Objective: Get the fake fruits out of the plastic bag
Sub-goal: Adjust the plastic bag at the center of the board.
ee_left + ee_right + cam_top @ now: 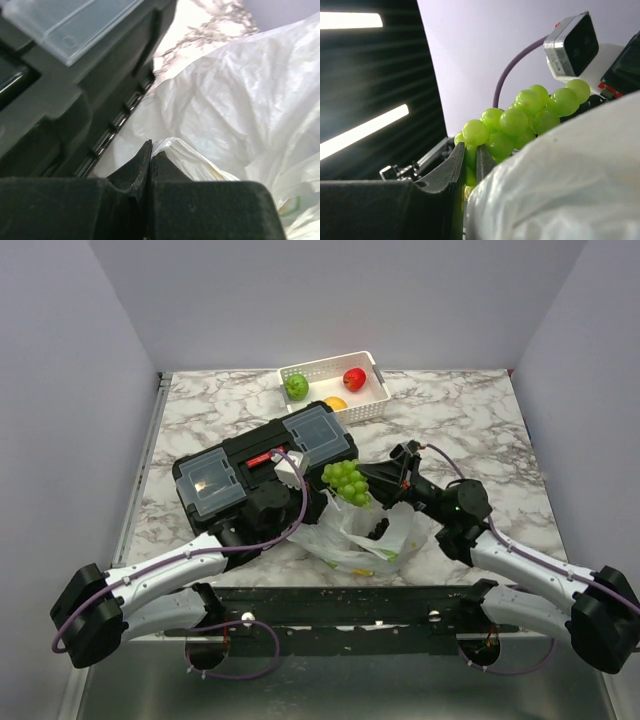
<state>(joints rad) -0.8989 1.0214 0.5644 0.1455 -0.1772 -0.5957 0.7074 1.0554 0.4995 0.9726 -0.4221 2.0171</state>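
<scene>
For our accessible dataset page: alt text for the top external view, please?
The right pincer holds green grapes above the white plastic bag, whose edge the left pincer pinches, beside a black toolbox. A white basket behind holds three fruits.

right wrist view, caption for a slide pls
Right gripper shut on a green grape bunch above the white plastic bag

There is one plastic bag [360, 540], and one bunch of green grapes [346, 481] at its 12 o'clock. There is one black toolbox [262, 465], at 10 o'clock from the bag. One white basket [375, 375] stands at 12 o'clock on the one table [480, 430], and it holds three fruits: one green fruit [296, 386], one red fruit [354, 378], one orange fruit [335, 403]. There are two grippers: the left gripper [151, 150] and the right gripper [470, 155].
</scene>
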